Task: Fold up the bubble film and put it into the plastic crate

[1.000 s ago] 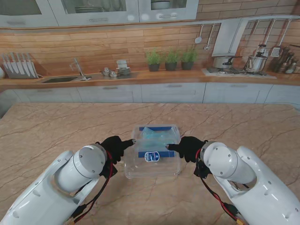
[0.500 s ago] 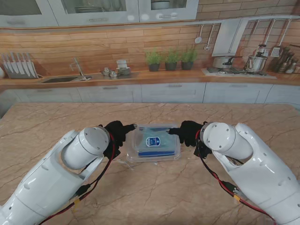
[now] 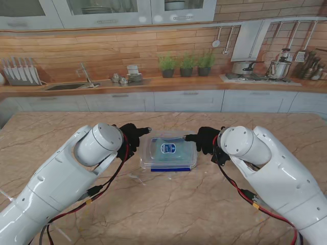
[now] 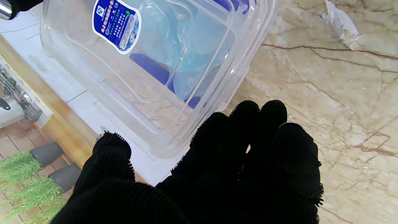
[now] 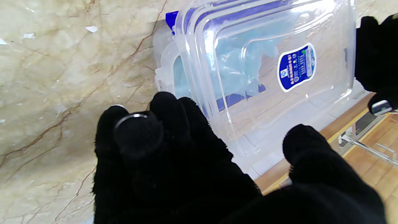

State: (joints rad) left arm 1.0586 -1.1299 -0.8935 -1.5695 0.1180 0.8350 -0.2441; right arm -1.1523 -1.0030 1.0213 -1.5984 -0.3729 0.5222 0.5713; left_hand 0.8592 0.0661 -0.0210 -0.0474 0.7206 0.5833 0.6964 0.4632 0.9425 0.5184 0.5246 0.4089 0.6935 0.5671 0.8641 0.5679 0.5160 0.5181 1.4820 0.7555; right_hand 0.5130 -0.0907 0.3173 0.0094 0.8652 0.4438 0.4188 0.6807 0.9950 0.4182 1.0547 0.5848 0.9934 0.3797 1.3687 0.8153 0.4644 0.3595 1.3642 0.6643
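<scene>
Left hand (image 3: 132,139) and right hand (image 3: 205,140) flank a clear lid (image 3: 167,148), fingers curled at its two short edges, thumbs apart; both grip it, tilted over the plastic crate (image 3: 171,166) on the marble table (image 3: 168,209). Bluish bubble film (image 4: 189,59) lies bunched inside the crate, seen through the lid.

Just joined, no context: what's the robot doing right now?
Both hands are at a clear plastic crate on the marble table, left hand and right hand gripping opposite ends of the lid held over it. The bluish bubble film already lies inside, under the transparent lid bearing a blue label.
</scene>
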